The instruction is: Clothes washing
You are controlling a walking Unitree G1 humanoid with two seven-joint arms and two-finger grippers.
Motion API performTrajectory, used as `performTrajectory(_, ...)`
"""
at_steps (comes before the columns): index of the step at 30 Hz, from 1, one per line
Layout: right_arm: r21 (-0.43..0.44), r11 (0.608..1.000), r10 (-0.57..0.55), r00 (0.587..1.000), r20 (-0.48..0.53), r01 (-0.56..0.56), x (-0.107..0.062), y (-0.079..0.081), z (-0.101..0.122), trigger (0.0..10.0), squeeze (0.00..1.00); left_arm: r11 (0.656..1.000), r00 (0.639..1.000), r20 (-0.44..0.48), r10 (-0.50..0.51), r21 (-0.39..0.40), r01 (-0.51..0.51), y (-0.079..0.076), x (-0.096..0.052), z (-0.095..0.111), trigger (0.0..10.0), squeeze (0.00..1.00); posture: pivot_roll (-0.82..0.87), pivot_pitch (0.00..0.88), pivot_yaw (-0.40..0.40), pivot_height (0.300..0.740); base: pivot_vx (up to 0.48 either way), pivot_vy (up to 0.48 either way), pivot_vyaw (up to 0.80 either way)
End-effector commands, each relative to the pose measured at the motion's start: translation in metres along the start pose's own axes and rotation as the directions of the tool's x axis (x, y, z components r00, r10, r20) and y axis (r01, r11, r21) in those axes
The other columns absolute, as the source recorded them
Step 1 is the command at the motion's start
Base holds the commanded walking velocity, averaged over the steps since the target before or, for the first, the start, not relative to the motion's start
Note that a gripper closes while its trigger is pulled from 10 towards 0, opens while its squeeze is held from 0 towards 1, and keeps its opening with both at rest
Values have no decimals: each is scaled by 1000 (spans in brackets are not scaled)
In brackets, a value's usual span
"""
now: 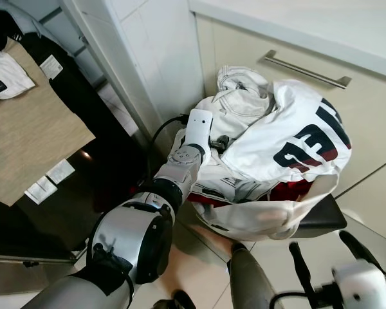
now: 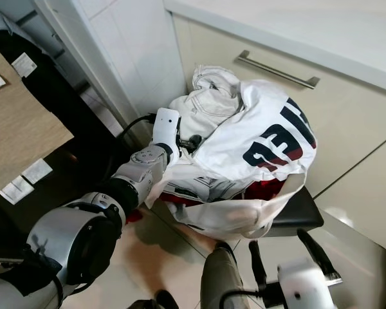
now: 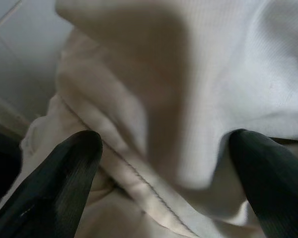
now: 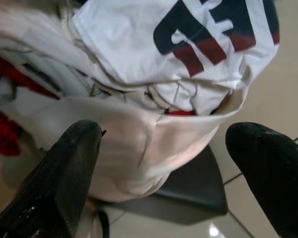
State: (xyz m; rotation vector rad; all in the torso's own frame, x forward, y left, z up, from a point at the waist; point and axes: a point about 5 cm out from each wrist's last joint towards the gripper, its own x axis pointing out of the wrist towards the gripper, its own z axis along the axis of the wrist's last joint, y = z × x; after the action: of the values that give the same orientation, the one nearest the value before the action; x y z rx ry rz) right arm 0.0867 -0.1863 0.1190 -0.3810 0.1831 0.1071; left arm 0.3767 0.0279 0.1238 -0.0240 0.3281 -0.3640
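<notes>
One clothes pile [image 1: 270, 167], perhaps several garments; left end effector [image 3: 164, 163] spread against it.

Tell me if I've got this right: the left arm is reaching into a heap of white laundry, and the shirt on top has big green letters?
Not quite. The letters on the top shirt are dark navy with red, not green, as the right wrist view shows plainly. The rest holds: the left gripper is in the white laundry, jaws open around a fold.
</notes>
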Motion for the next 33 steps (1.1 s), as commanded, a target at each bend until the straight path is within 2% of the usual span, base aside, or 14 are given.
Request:
performTrajectory(1, 11, 1000, 1, 1000, -13, -1, -5, 3, 2, 10000, 0, 1000, 1000, -28, 0, -14, -1, -4, 0, -8, 0, 0, -642, 305, 192, 740, 0, 0, 0)
performTrajectory(2, 16, 1000, -6, 1000, -21, 7, -7, 3, 2, 10000, 0, 998, 1000, -24, -18, -53, 16, -4, -1, -10, 0, 0, -640, 309, 193, 740, 0, 0, 0)
performTrajectory(7, 26, 1000, -11, 999, -31, 12, -7, 7, 1, 10000, 0, 999, 1000, -18, -10, -52, 9, -5, -1, -11, 0, 0, -617, 304, 197, 740, 0, 0, 0)
performTrajectory(12, 34, 999, -5, 1000, -25, 6, 2, 9, -1, 10000, 0, 985, 999, -1, -48, -169, 47, -10, 0, -8, 0, 0, -587, 298, 195, 740, 0, 0, 0)
performTrajectory(13, 34, 999, -5, 1000, -25, 6, 2, 9, -1, 10000, 0, 985, 999, -1, -48, -169, 47, -10, 0, -8, 0, 0, -587, 298, 195, 740, 0, 0, 0)
performTrajectory(18, 59, 998, -12, 1000, -24, 13, 14, 8, -6, 10000, 0, 974, 999, 29, -43, -220, 48, -10, 0, -5, 0, 0, -557, 276, 188, 740, 0, 0, 0)
performTrajectory(20, 63, 998, -9, 1000, -14, 10, 20, 7, -6, 10000, 0, 963, 998, 38, -54, -263, 62, -10, 0, -5, 0, 0, -536, 254, 184, 740, 0, 0, 0)
performTrajectory(26, 65, 998, -6, 1000, 3, 6, 33, 5, -8, 10000, 0, 947, 995, 70, -78, -308, 96, -12, 0, 1, 0, 0, -514, 230, 181, 740, 0, 0, 0)
performTrajectory(27, 66, 998, -5, 1000, 11, 4, 39, 4, -8, 10000, 0, 911, 992, 104, -72, -397, 108, -11, 1, 10, 0, 0, -500, 211, 181, 740, 0, 0, 0)
performTrajectory(29, 66, 998, -1, 1000, 20, 0, 47, 5, -10, 10000, 0, 853, 986, 149, -69, -504, 136, -11, 1, 21, 0, 0, -492, 196, 186, 740, 0, 0, 0)
performTrajectory(30, 66, 998, -1, 1000, 20, 0, 47, 5, -10, 10000, 0, 853, 986, 149, -69, -504, 136, -11, 1, 21, 0, 0, -492, 196, 186, 740, 0, 0, 0)
performTrajectory(33, 68, 998, -4, 999, 32, 2, 57, 4, -10, 10000, 0, 790, 974, 205, -92, -581, 197, -17, 2, 29, 0, 0, -476, 174, 186, 740, 0, 0, 0)
